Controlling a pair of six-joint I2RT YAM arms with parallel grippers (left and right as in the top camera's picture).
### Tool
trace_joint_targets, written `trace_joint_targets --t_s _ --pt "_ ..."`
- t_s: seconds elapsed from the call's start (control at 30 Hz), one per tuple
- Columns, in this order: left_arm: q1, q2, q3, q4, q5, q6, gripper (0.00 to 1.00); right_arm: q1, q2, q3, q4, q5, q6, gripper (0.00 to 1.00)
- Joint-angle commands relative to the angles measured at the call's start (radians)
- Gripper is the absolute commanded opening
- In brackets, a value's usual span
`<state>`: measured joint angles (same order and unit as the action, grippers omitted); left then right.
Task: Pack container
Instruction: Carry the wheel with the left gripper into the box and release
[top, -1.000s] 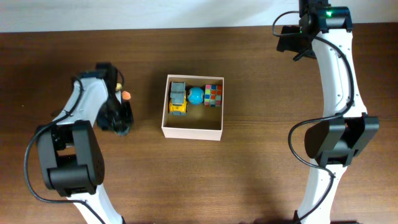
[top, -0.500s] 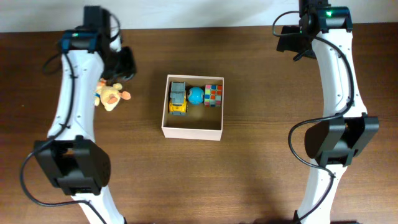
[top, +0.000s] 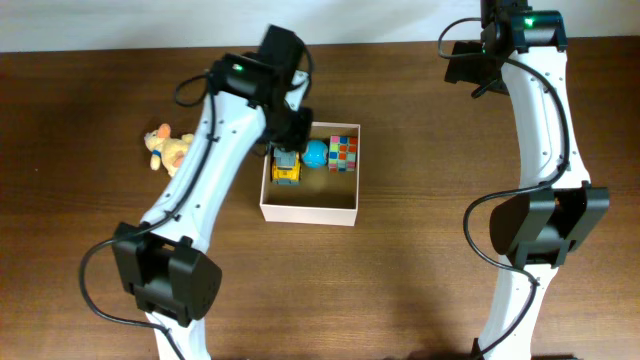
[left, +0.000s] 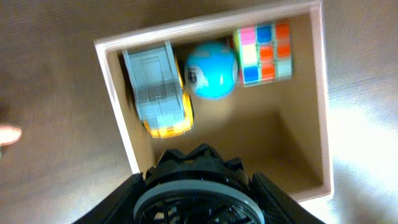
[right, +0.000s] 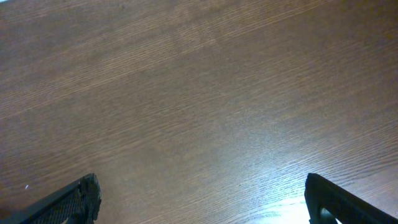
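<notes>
From overhead, you see the container (top: 308, 213) at the middle of the table (top: 420, 280). A yellow-grey truck (top: 286, 165), a blue ball (top: 315, 153) and a colour cube (top: 343, 153) sit in a row along its back wall. Your left gripper (top: 290, 132) hangs over its back left corner. A plush toy (top: 168, 148) lies well apart to the left.

In your left wrist view, the box fills the frame, and the fingertips show at the bottom, gripping a black object.

In your right wrist view, the right gripper (right: 202, 205) is spread wide above the wood, holding nothing.
</notes>
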<state>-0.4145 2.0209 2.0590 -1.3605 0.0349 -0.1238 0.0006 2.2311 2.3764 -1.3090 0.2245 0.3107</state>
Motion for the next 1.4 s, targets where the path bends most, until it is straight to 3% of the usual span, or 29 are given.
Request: trace_joint_targets --t_s 0.0,0.13,0.4,0.83,0.87,0.93,1.03,1.37 --pt "-0.02 0.012 0.008 -0.045 -0.103 0.02 0.38 -0.002 0.003 -0.004 0.0 0.016 0.005 0.99" --pt "-0.028 0.041 -0.029 -0.077 -0.142 0.02 0.38 -0.002 0.003 -0.004 0.0 0.016 0.005 0.99" --pt "-0.017 0.102 -0.15 0.01 -0.148 0.02 0.38 -0.002 0.003 -0.004 0.0 0.016 0.005 0.99" --pt "-0.017 0.18 -0.166 0.019 -0.148 0.02 0.34 -0.002 0.003 -0.004 0.0 0.016 0.005 0.99" --pt "-0.017 0.18 -0.166 0.019 -0.148 0.02 0.35 -0.002 0.003 -0.004 0.0 0.016 0.005 0.99" --pt "-0.017 0.18 -0.166 0.018 -0.148 0.02 0.53 -0.002 0.003 -0.004 0.0 0.016 0.005 0.99" --pt "-0.017 0.18 -0.166 0.018 -0.148 0.02 0.66 -0.002 0.003 -0.004 0.0 0.016 0.005 0.99" --pt "-0.017 0.18 -0.166 0.032 -0.148 0.02 0.68 -0.002 0.003 -0.004 0.0 0.016 0.005 0.99"
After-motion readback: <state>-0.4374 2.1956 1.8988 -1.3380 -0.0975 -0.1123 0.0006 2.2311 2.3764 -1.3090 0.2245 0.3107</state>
